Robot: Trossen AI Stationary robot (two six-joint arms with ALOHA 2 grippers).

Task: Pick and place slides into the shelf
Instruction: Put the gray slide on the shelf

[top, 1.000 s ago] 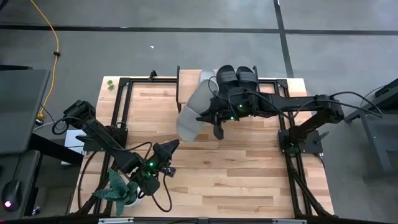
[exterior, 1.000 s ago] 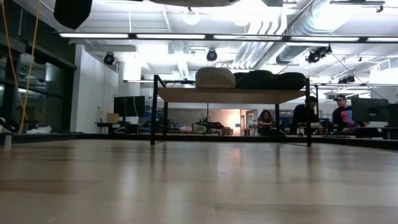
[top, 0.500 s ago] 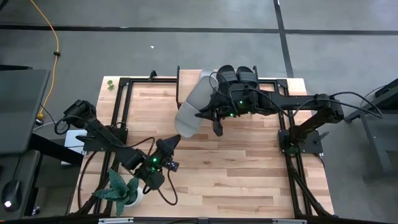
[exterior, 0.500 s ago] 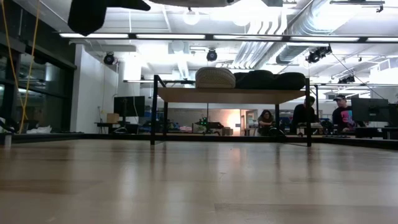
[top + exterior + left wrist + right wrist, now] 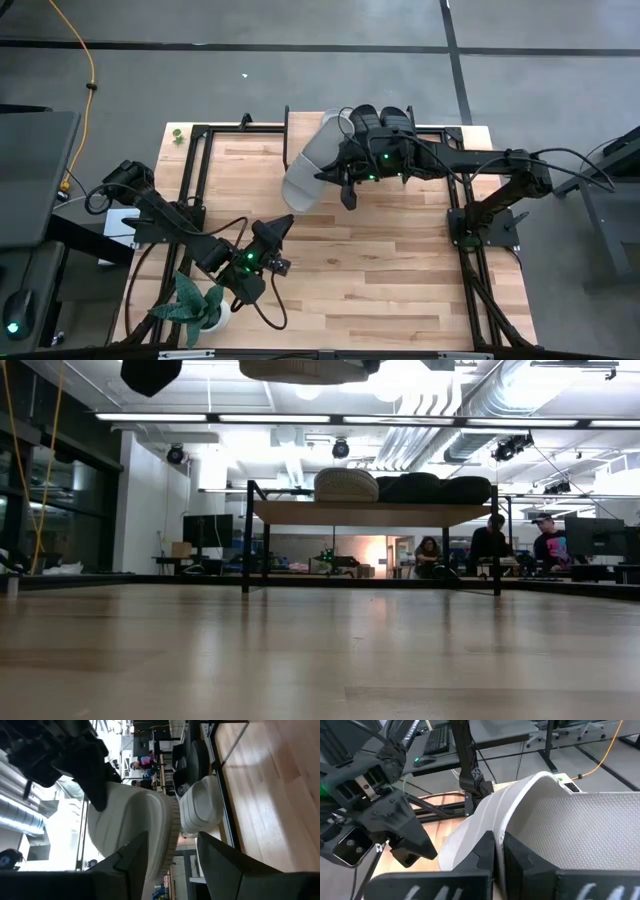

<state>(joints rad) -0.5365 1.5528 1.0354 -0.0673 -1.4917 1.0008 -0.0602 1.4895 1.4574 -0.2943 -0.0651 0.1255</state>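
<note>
Over on the left, the left gripper [image 5: 283, 226] hangs above the tabletop [image 5: 400, 270] near a potted plant [image 5: 195, 305], its fingers parted and holding nothing. In the middle, the right gripper [image 5: 343, 182] has its fingers clenched on the strap of a light grey slide [image 5: 305, 175] and has carried it closer to the shelf [image 5: 370, 513] over the last second. Further right, three slides [image 5: 405, 486] already sit on the shelf, so this looks like the last one.
</note>
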